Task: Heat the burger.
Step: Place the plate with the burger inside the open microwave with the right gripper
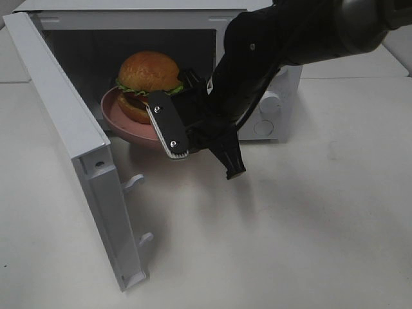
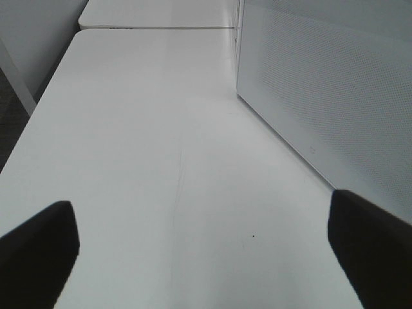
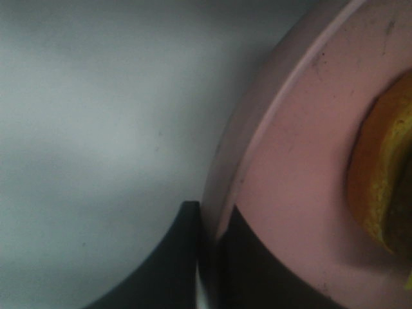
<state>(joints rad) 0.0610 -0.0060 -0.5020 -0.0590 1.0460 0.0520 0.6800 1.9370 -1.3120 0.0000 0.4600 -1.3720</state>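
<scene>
Exterior high view: a boxy white microwave oven (image 1: 129, 19) stands on the wide white table (image 1: 309, 212). Its flat white door (image 1: 64, 122) is swung fully open toward the left side, and two round white knobs (image 1: 270, 101) sit on its front panel at the right. The burger (image 1: 148, 76), with a glossy golden-brown domed bun, frilly green lettuce and a dark patty, sits upright on a round pink plate (image 1: 122, 122) in the mouth of the dark cavity. The plate's near rim pokes out past the front of the opening and throws a pinkish shadow on the table. I can't say whether the plate rests on the oven floor or is held just above it.

The bulky black right arm (image 1: 270, 45) reaches in from the upper right, across the oven's front, down to the plate's near edge. Seen from the right wrist camera, the right gripper (image 3: 209, 219) is clamped tight, its two dark fingers pinching the plate's raised rim between them. A sliver of the bun's yellow-brown edge shows further in on the plate.

From the left wrist camera, the left gripper (image 2: 199, 212) is spread wide with nothing between its dark fingertips (image 2: 45, 244). It hangs over bare tabletop just beside a white perforated panel (image 2: 322, 96). That gripper doesn't show in the exterior high view.
</scene>
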